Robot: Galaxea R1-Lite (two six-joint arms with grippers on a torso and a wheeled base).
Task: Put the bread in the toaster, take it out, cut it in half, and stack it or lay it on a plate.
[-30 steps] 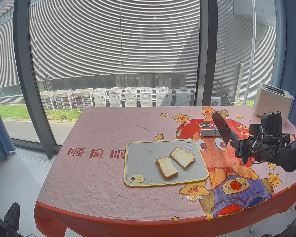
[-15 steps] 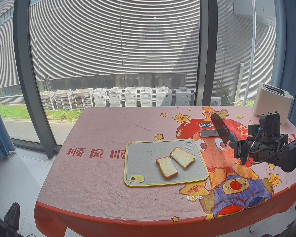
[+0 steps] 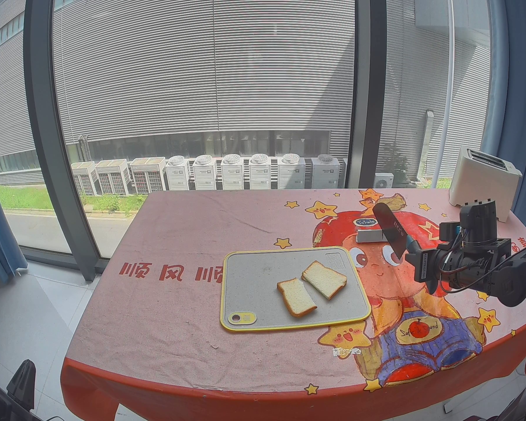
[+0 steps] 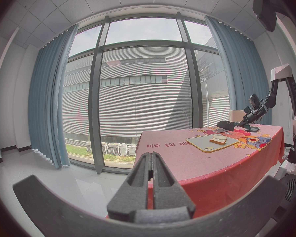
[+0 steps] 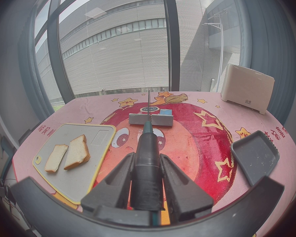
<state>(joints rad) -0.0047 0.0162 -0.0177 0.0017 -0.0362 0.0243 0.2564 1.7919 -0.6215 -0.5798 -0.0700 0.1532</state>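
- right end effector [image 5: 147, 158] clamps the knife [image 3: 391, 229] handle above the tabletop [image 3: 175, 235], near the holder [image 3: 373, 235]
- left end effector [image 4: 151, 168] closed, empty
- bread halves [image 3: 297, 297] lie on the cutting board [image 3: 245, 287], not yet plated
- risk: the blade misses the holder's slot and knocks it aside
- the blade is edge-on in the right wrist view, and the slot is hard to make out

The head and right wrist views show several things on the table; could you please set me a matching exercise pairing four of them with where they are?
Things:
1. bread halves
2. knife
3. toaster
4. grey tray

Places:
A. clamped in the right gripper
B. flat on the table, near its right edge
C. lying on the cutting board
D. upright at the table's far right corner

Pairs: 1-C, 2-A, 3-D, 4-B
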